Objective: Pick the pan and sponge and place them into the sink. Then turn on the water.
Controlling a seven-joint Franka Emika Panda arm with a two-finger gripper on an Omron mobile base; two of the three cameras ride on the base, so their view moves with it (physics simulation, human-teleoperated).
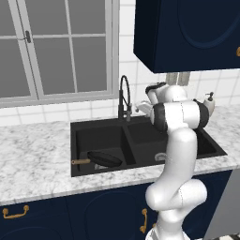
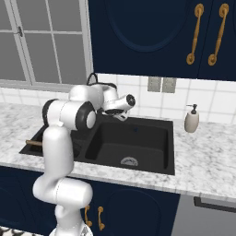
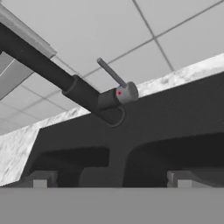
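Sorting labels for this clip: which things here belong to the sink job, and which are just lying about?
Job:
pan, in the left basin
sink
faucet, with its lever
gripper, facing the faucet

Lying about:
soap bottle on the counter
window
cabinet
outlet

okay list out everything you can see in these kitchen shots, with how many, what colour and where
sink: 1, black, two basins, set in the counter
faucet: 1, black, arched, behind the sink's divider
faucet lever: 1, grey, on the faucet base
pan: 1, black with wooden handle, in the left basin
soap dispenser: 1, cream, on the counter right of the sink
counter: 1, grey-white marble
window: 1, grey frame, above the counter
cabinets: navy, gold handles, above and below
outlets: 2, grey, on the tiled wall
gripper: 1, facing the faucet, fingers apart
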